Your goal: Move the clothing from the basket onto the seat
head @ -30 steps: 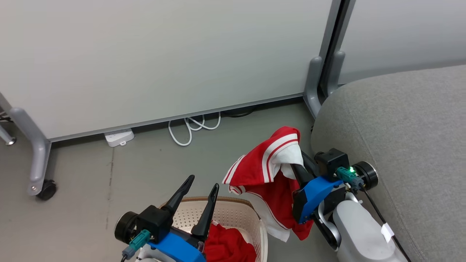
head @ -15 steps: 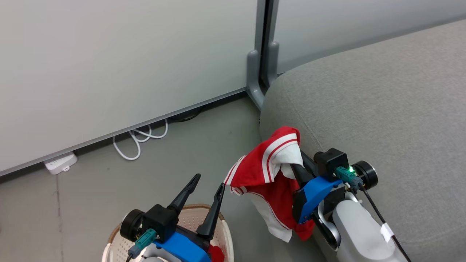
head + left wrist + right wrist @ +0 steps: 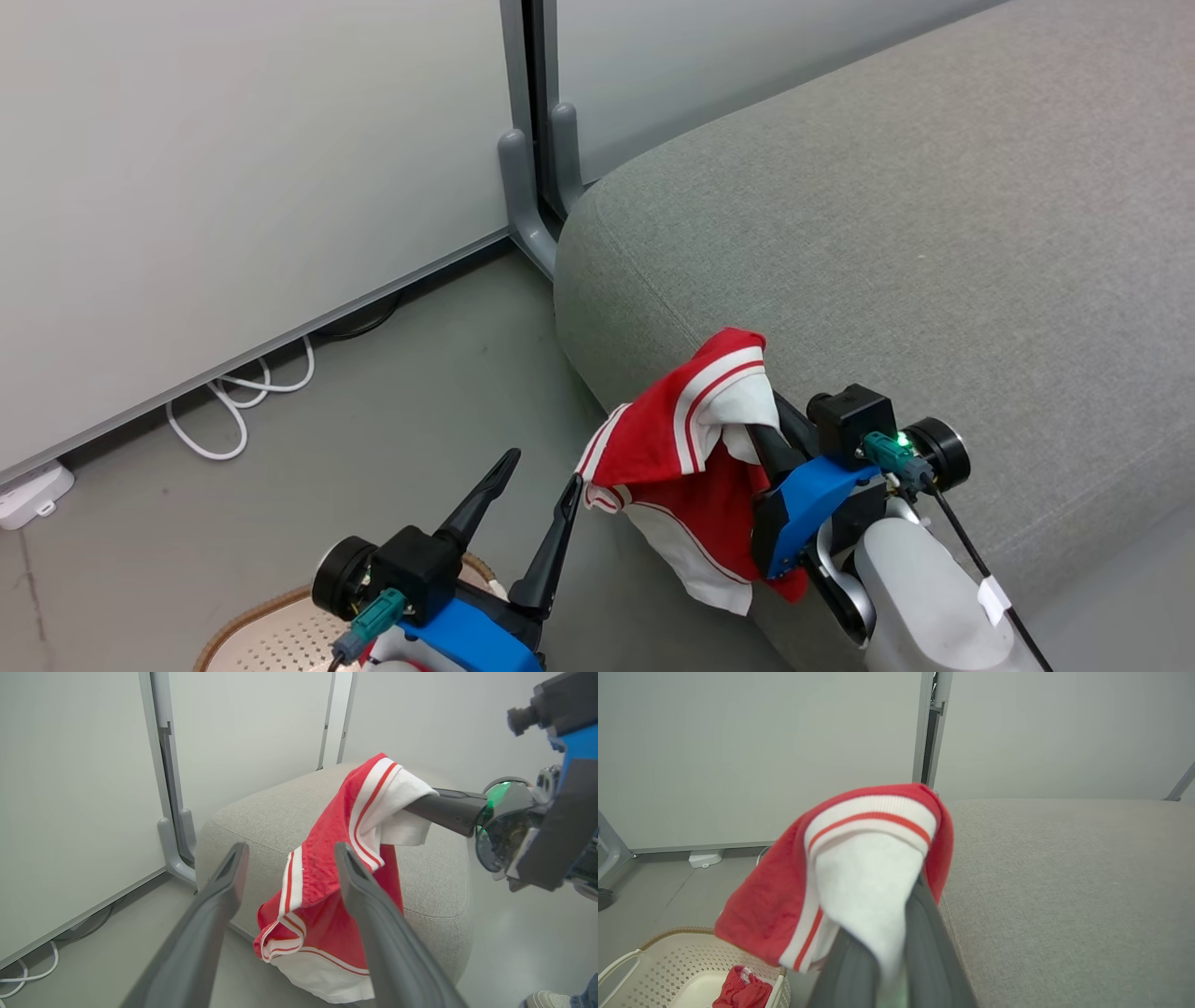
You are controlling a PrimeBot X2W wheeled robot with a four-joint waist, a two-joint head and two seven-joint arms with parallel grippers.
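Against seat (image 3: pixel 887 233), perhaps, one shirt (image 3: pixel 667 439)

We see bright, soft, even indoor light, with faint shadows on the floor (image 3: pixel 420 401) under the wall panels (image 3: pixel 233 168). Our wrist views curve the panel post (image 3: pixel 161 765) near the edge, and the close shirt (image 3: pixel 864 877) looks slightly soft.
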